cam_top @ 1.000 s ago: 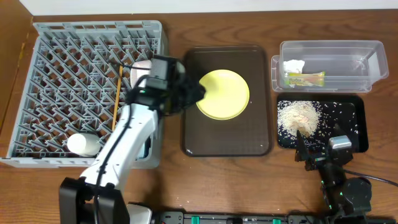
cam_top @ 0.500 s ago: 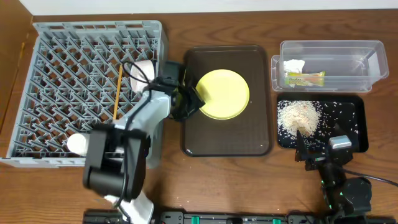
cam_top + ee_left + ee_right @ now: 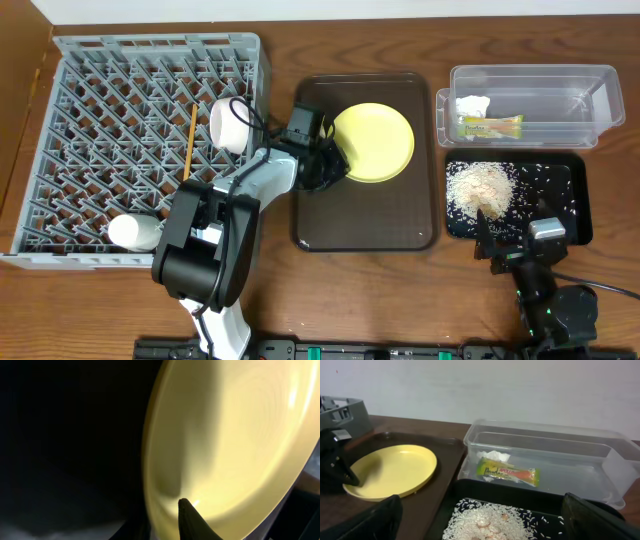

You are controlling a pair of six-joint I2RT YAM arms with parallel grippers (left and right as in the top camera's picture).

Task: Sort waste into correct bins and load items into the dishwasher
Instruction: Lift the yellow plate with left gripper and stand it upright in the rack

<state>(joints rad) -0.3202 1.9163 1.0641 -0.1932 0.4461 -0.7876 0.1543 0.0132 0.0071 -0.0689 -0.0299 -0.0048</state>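
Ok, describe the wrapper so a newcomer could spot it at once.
Find the clear tub at the top right of the overhead view, above the black tray. Two things lie at its left end. The wrapper is the flat green-yellow packet with printing, just below the crumpled white tissue.

Left gripper [image 3: 335,168] has moved further right over the brown tray [image 3: 360,215] and now sits at the left rim of the yellow plate [image 3: 378,140]. In the wrist view, one finger [image 3: 192,520] lies over the rim. Plate has slid from tray centre toward the top-right in the overhead view. Arm's cable still lies across the white bowl [image 3: 228,125] in the dish rack [image 3: 100,90].
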